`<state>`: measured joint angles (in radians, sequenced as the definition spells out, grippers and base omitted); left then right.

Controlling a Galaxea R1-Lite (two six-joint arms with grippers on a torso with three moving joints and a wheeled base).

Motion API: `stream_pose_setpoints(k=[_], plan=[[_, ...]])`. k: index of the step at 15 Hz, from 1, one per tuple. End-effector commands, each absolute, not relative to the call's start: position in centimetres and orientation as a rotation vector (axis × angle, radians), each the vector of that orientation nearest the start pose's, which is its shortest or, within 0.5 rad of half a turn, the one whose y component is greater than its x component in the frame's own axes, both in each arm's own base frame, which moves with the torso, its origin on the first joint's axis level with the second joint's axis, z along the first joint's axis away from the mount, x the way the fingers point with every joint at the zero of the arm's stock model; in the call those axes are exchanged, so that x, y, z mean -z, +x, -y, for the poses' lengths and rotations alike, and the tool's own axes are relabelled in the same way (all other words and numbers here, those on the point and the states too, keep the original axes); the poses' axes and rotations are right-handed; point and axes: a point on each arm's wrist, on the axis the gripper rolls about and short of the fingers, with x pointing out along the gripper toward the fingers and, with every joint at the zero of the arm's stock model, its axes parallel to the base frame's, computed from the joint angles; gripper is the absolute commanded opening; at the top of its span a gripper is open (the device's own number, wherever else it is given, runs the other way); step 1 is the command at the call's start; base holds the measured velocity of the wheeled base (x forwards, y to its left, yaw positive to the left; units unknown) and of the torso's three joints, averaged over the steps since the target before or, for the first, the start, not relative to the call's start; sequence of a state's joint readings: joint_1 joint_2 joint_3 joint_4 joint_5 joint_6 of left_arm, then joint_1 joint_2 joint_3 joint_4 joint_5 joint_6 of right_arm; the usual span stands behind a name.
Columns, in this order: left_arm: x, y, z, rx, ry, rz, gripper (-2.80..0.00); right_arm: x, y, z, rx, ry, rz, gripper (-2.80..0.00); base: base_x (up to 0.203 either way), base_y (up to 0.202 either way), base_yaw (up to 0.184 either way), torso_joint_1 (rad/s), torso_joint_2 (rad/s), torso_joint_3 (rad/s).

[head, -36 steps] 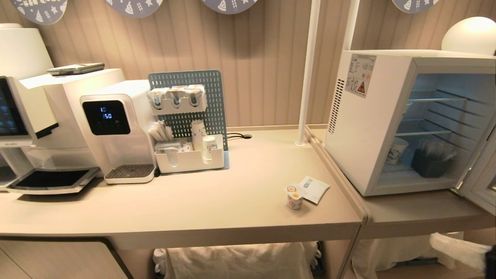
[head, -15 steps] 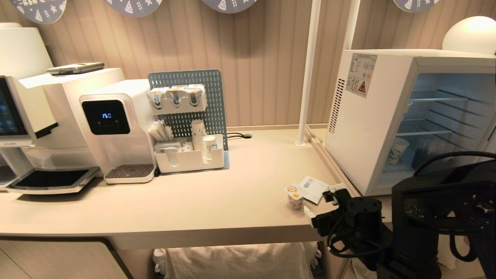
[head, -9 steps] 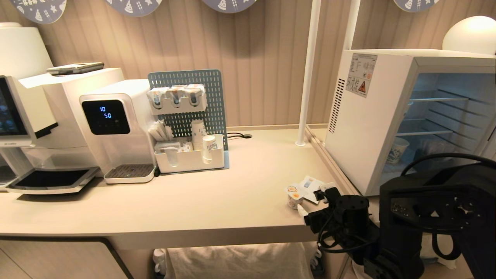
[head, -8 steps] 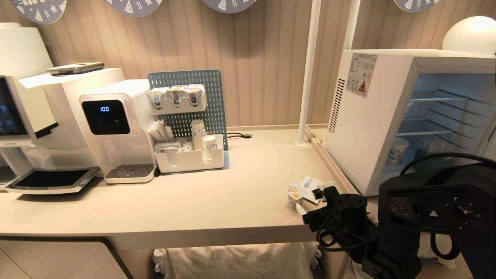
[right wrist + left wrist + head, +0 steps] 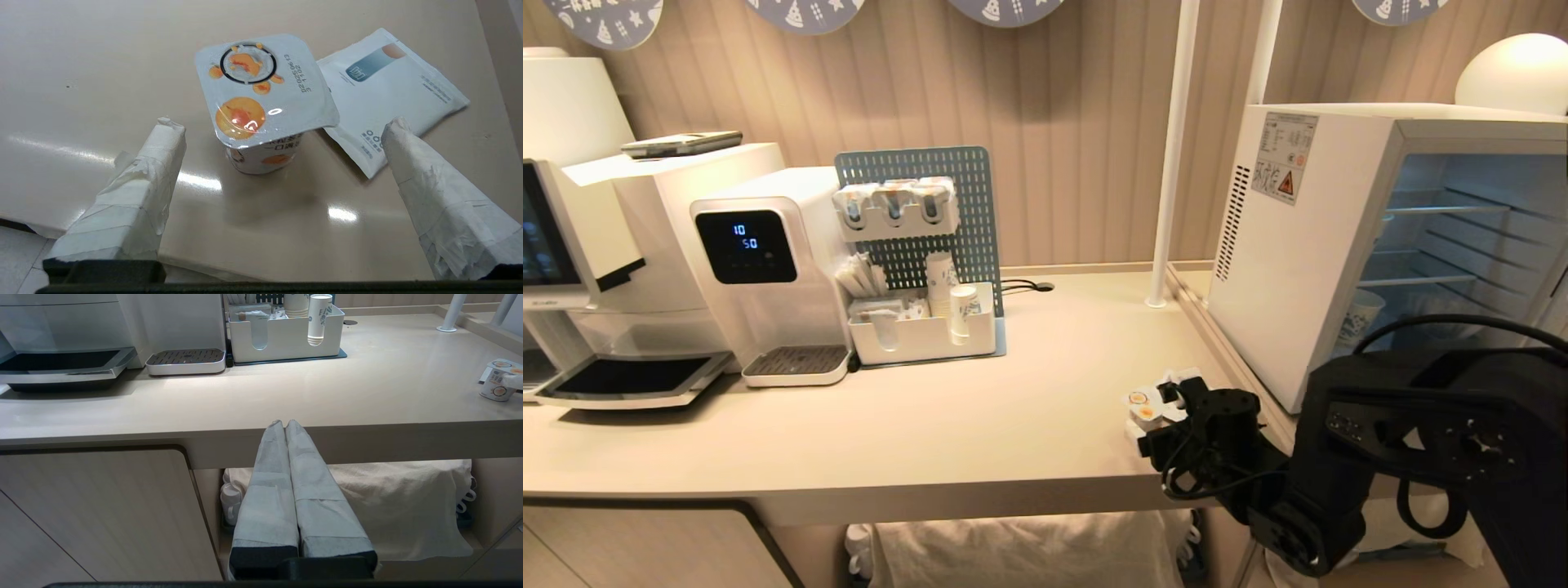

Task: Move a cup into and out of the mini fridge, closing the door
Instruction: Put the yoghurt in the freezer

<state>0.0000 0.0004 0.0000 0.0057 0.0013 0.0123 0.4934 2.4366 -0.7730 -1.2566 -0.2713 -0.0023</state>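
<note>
While I am watching from the head camera, the right gripper (image 5: 1153,415) is hanging over the near right corner of the beige counter (image 5: 947,425), at about 4 o'clock in the view, with its taped fingers (image 5: 135,196) spread wide and gripping nothing. The cup (image 5: 261,102) is standing upright on the counter between those fingers, touching neither, its foil lid facing up. A flat white sachet (image 5: 392,94) is lying just beside the cup, partly under the lid's rim. The mini fridge (image 5: 1298,245) is sitting at 3 o'clock on an adjoining counter, its front standing open so the wire shelves are showing; I cannot see the door from here. A white drinks machine (image 5: 768,269) with a lit display is standing at 9 o'clock, and a white organiser tray (image 5: 923,335) holding paper cups is sitting against a blue pegboard (image 5: 915,212) near 10 o'clock. Ribbed beige panelling (image 5: 1062,131) is running along the back wall, with two white poles (image 5: 1172,155) rising at 1 o'clock. The left gripper (image 5: 284,424) is parked low in front of the counter edge, its fingers pressed together and empty. A pale cloth (image 5: 400,498) is lying on the shelf beneath the counter.
</note>
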Motion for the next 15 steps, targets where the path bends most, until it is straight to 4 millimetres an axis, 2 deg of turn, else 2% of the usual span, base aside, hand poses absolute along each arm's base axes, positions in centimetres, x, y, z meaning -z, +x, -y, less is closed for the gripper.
stream_pose_setpoints(k=[1, 4, 8, 15], plan=[[-7.4, -2.3, 0.0, -0.002, 0.012, -0.008, -2.80, 3.1, 34.8, -18.0, -0.220, -0.150, -0.377, 0.00, 0.000, 0.000, 0.000, 0.000, 0.00, 0.000], [-7.5, -2.3, 0.0, -0.003, 0.012, -0.006, -2.80, 4.4, 36.2, -18.0, -0.210, -0.153, -0.401, 0.00, 0.000, 0.000, 0.000, 0.000, 0.00, 0.000], [-7.4, -2.3, 0.0, -0.003, 0.012, -0.007, -2.80, 4.1, 37.8, -17.3, -0.203, -0.139, -0.418, 0.00, 0.000, 0.000, 0.000, 0.000, 0.00, 0.000], [-7.5, -2.3, 0.0, -0.003, 0.011, -0.006, -2.80, 4.0, 38.5, -17.6, -0.231, -0.137, -0.434, 0.00, 0.000, 0.000, 0.000, 0.000, 0.00, 0.000]])
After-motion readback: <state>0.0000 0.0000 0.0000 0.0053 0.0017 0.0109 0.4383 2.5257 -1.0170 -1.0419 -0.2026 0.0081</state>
